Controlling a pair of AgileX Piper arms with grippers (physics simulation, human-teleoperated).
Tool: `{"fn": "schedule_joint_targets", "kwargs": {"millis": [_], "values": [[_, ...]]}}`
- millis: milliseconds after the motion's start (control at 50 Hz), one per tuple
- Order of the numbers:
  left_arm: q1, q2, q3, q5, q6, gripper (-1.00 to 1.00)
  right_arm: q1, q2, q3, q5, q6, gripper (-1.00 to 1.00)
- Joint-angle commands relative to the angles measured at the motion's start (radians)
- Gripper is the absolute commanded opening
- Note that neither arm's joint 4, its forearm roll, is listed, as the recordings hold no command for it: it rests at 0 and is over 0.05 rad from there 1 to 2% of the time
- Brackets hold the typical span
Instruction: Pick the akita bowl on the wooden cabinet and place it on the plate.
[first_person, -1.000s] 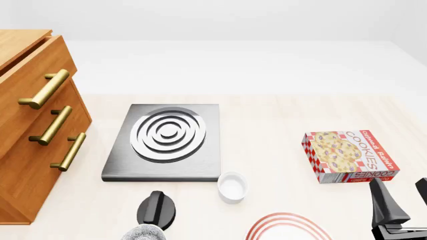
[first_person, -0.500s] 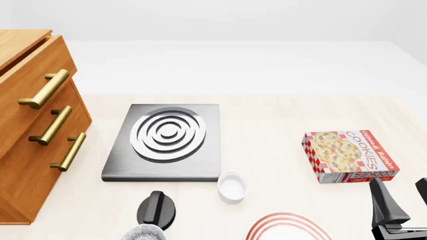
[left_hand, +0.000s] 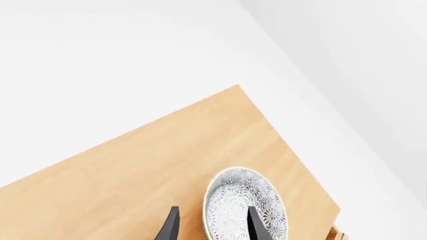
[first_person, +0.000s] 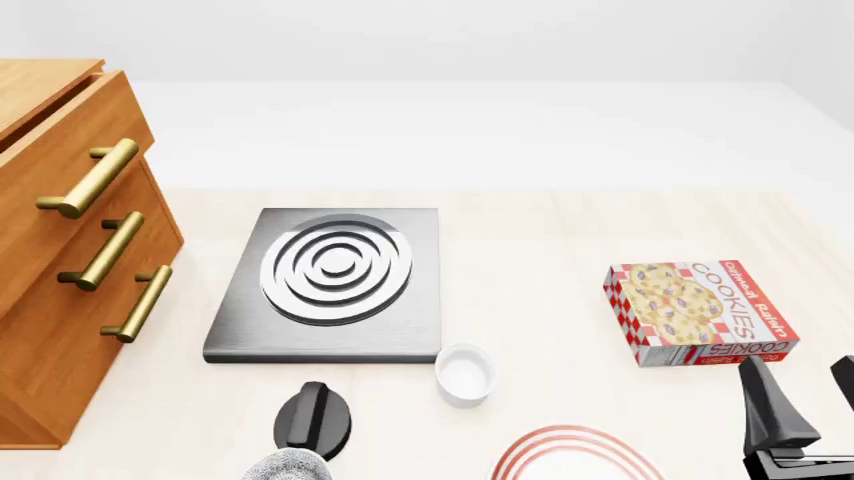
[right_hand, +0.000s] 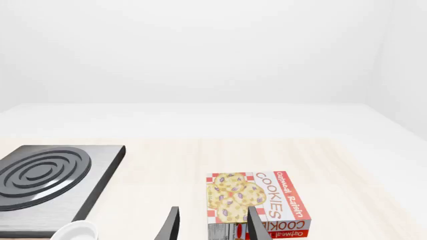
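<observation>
- We see the akita bowl (left_hand: 244, 205) through the left wrist view: a round, deep bowl, its inside covered in fine black-and-white speckled flowers, its rim pale and thin.
- It sits on the flat top of the wooden cabinet (left_hand: 153, 170), near one edge of that top.
- The left gripper (left_hand: 212, 225) has its two dark fingers apart, one finger (left_hand: 255, 225) across the bowl's inside, the other (left_hand: 171, 226) outside over the wood; the bowl's rim lies between them. We cannot tell whether either touches it.
- The cabinet is smooth orange-brown wood; in the front view it (first_person: 54, 300) shows three brass bar handles (first_person: 96, 178).
- The plate (first_person: 574, 455) lies at the near edge of the table (first_person: 561, 240), flat and white with thin red rings, only partly in view.
- A second speckled bowl (first_person: 283, 466) shows at the near edge beside a black knob (first_person: 316, 415).
- The grey square stove plate (first_person: 331, 280) carries shiny concentric rings; a small plain white cup (first_person: 465, 373) stands just beside its near corner.
- A red-checked cookie box (first_person: 697, 312) lies flat toward the right.
- The right gripper (right_hand: 212, 225) hangs with fingers apart, holding nothing, the cookie box beyond it.
</observation>
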Motion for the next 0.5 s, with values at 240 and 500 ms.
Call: {"fn": "schedule_joint_targets", "kwargs": {"millis": [240,500], "values": [[-0.029,0.024,0.018,-0.006,-0.002,1.0,0.0,0.0,0.0,0.0,0.0,1.0],[-0.045,0.026,0.018,-0.01,-0.001,-1.0,0.0,0.0,0.0,0.0,0.0,1.0]]}}
